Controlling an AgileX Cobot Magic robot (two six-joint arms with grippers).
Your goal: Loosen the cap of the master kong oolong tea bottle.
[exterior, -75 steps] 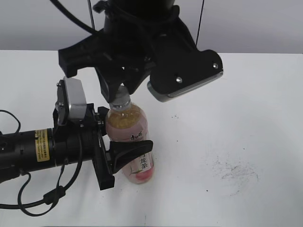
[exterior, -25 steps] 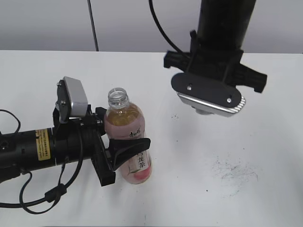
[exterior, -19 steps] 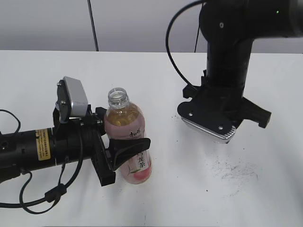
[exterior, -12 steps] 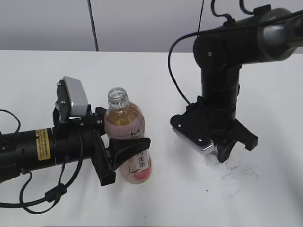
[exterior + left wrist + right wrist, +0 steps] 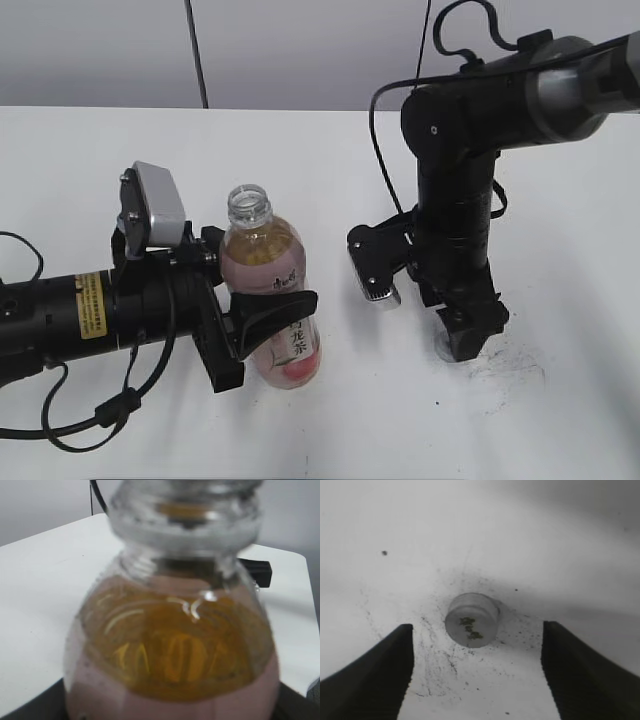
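Evidently the task is done & more: the master kong oolong tea bottle (image 5: 272, 300) stands uncapped, clamped by the left gripper (image 5: 262, 322). The cap (image 5: 472, 619) lies on the table (image 5: 560, 200), btw the spread jaws of the right gripper (image 5: 477, 672).

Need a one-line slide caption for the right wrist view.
Cap lying on the scuffed white table, between the open fingers of the right hand.
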